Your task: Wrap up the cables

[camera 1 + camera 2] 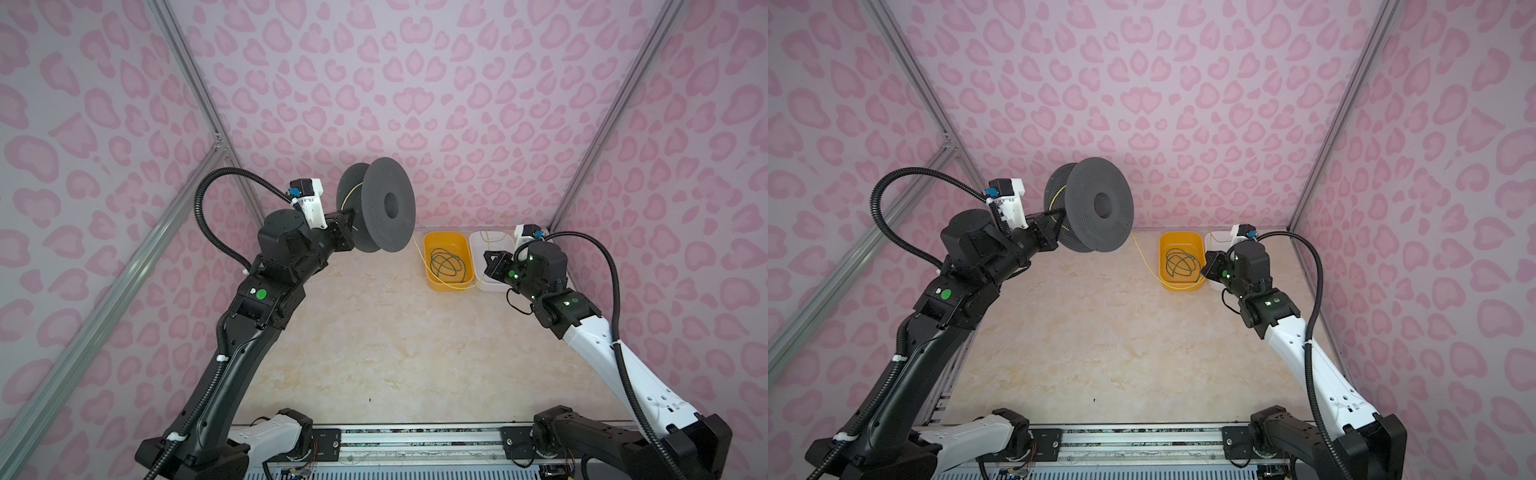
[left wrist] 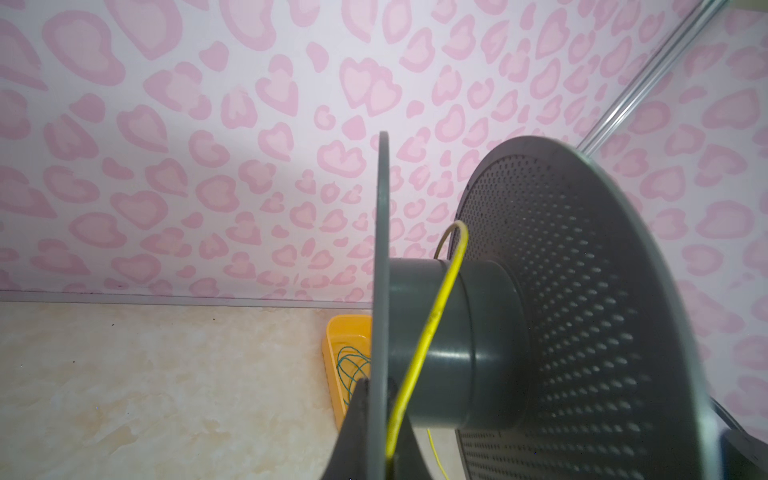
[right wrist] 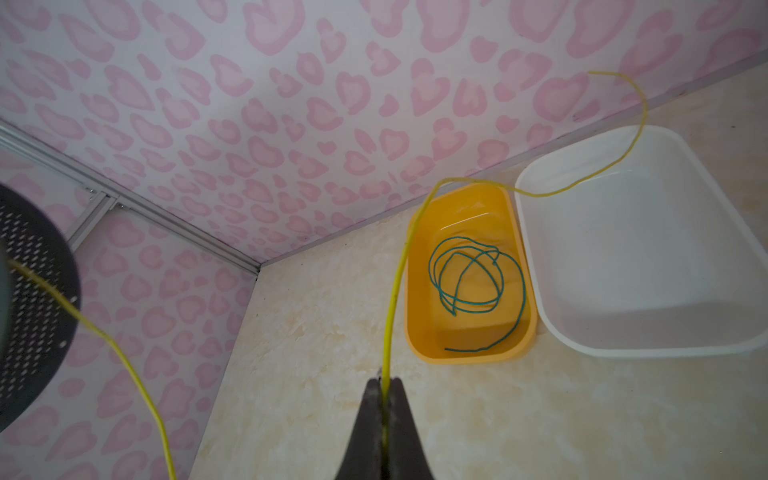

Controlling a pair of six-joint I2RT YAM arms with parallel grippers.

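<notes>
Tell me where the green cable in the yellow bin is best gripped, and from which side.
Probably at the middle of the green cable, where its loops cross, coming straight down from above. The coil lies on the floor of the yellow bin, whose walls block a sideways approach, and the loose tail lies close along one wall.

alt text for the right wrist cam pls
The right gripper pinches a thin yellow cable that arcs past an orange tub holding a coiled green cable. A white tub sits beside it; a dark perforated spool shows at one edge.

Right pincer [image 3: 384, 399] pinches yellow cable [image 3: 395, 282] near bins
</notes>
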